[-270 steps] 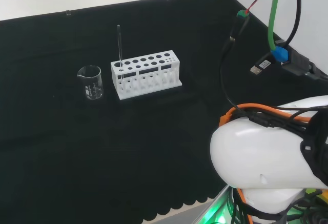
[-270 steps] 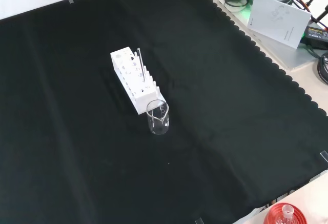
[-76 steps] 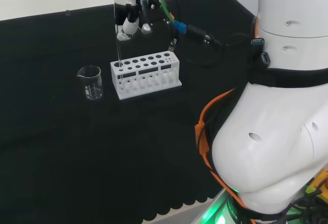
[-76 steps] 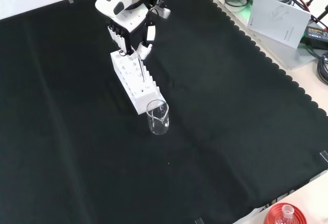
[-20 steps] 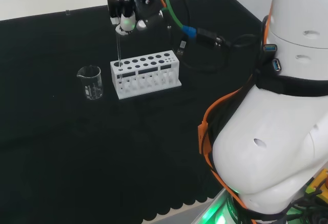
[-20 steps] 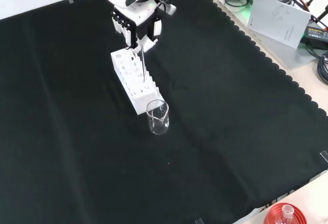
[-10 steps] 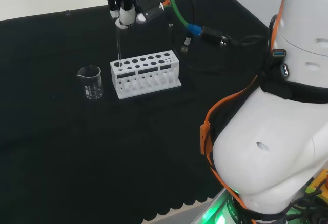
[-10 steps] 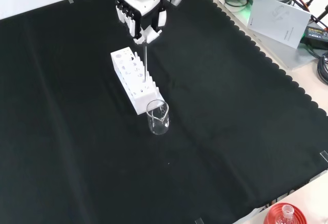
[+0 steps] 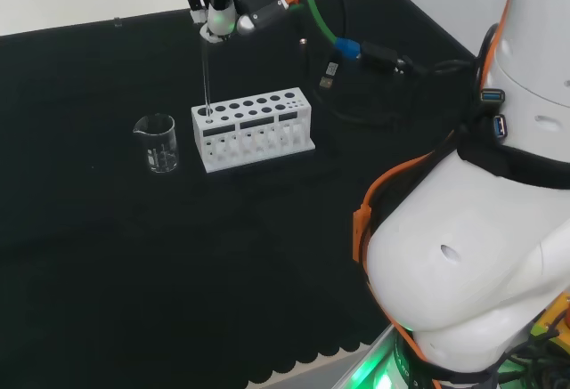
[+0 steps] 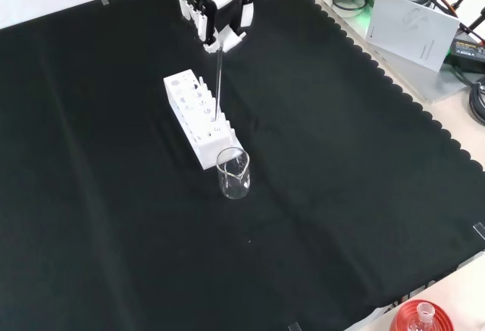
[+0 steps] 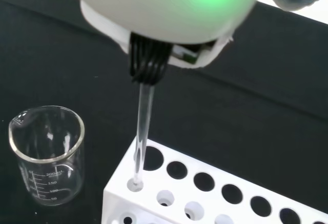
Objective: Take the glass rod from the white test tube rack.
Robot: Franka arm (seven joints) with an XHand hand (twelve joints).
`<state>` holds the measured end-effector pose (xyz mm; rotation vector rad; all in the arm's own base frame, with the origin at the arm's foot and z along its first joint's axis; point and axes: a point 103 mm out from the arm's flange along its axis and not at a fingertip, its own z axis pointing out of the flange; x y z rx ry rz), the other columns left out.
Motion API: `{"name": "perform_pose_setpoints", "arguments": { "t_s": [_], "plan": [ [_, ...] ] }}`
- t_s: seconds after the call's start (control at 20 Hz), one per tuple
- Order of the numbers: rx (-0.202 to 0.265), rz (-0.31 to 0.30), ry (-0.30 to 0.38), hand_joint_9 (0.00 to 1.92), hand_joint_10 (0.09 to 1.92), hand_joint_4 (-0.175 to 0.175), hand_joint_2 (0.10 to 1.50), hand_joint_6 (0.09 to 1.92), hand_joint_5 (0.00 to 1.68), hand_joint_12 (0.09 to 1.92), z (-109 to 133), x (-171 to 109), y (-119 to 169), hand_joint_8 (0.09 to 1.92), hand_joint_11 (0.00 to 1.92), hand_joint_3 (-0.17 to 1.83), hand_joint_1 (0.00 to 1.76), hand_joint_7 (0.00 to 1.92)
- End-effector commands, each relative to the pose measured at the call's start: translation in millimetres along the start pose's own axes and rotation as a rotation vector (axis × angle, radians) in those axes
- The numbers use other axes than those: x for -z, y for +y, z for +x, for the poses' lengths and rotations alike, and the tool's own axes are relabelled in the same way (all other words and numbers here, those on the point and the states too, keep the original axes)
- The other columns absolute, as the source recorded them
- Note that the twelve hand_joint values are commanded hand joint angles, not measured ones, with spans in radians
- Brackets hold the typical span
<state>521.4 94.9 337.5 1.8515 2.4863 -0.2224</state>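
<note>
Head view: the hand is being carried higher than half a second ago, fingers pinched on the top of the glass rod, which is being drawn upward; its lower end is still sitting in the end hole of the white test tube rack, so extraction is judged nearly complete. Front view: the rod is being held upright above the rack; the beaker just beside is seen empty. Wrist view: the rod tip is just being kept within the corner hole; the other holes are seen empty.
</note>
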Motion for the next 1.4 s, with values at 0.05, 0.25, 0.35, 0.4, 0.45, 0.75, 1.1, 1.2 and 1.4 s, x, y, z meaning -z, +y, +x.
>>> {"name": "perform_pose_setpoints", "arguments": {
  "t_s": [0.05, 0.25, 0.35, 0.4, 0.45, 0.75, 1.1, 1.2, 1.4],
  "plan": [
    [-0.019, -0.027, -0.035, 1.73, 0.23, -0.175, 0.44, 0.54, 1.35, 0.6, 12.0, 33.5, -29.1, 0.26, 1.56, 0.94, 1.35, 1.63],
    [-0.015, -0.049, -0.037, 1.73, 0.23, -0.175, 0.44, 0.55, 1.35, 0.6, 17.5, 49.8, -38.7, 0.26, 1.56, 0.94, 1.35, 1.63],
    [-0.011, -0.061, -0.037, 1.73, 0.23, -0.175, 0.44, 0.55, 1.35, 0.6, 19.8, 56.0, -44.4, 0.26, 1.56, 0.94, 1.35, 1.63],
    [-0.01, -0.066, -0.038, 1.73, 0.23, -0.175, 0.44, 0.55, 1.35, 0.6, 21.3, 58.7, -47.0, 0.26, 1.56, 0.94, 1.35, 1.63],
    [-0.01, -0.069, -0.037, 1.73, 0.23, -0.175, 0.44, 0.55, 1.35, 0.6, 23.1, 60.9, -49.0, 0.26, 1.56, 0.94, 1.35, 1.63],
    [-0.005, -0.087, -0.024, 1.73, 0.23, -0.175, 0.43, 0.55, 1.35, 0.6, 29.1, 63.0, -57.9, 0.26, 1.56, 0.94, 1.35, 1.63],
    [-0.002, -0.096, -0.032, 1.73, 0.22, -0.175, 0.43, 0.55, 1.35, 0.6, 34.3, 64.9, -60.5, 0.26, 1.56, 0.95, 1.35, 1.64],
    [-0.008, -0.085, -0.05, 1.73, 0.22, -0.175, 0.43, 0.55, 1.35, 0.6, 37.6, 65.3, -61.8, 0.26, 1.56, 0.95, 1.35, 1.64],
    [-0.008, -0.083, -0.037, 1.73, 0.22, -0.175, 0.43, 0.54, 1.35, 0.6, 40.4, 64.9, -63.4, 0.26, 1.56, 0.95, 1.35, 1.64]
  ]
}}
